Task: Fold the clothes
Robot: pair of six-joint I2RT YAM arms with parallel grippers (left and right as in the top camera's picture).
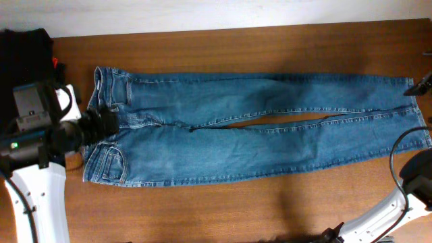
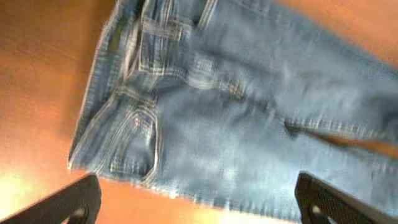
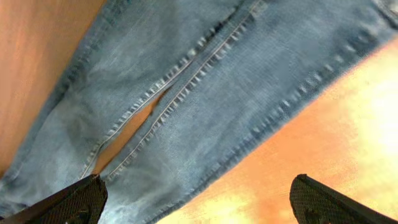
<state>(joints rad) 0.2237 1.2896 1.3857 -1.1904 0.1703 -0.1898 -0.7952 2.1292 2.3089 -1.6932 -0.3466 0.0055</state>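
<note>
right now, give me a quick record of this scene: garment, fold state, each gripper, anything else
garment: medium-blue denim jeans, flat at full length on the brown wooden table
fold state: unfolded, legs side by side
left gripper: open, above the waist end, empty
right gripper: open, above the lower legs, empty
other: black garment pile at the table's corner by the left arm

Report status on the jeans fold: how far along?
Done: jeans lie flat and full-length on the table, legs side by side. In hand: left gripper hovers open over the waistband end, right gripper open over the leg hems; neither appears to hold fabric. Left: every fold; none made yet.
</note>
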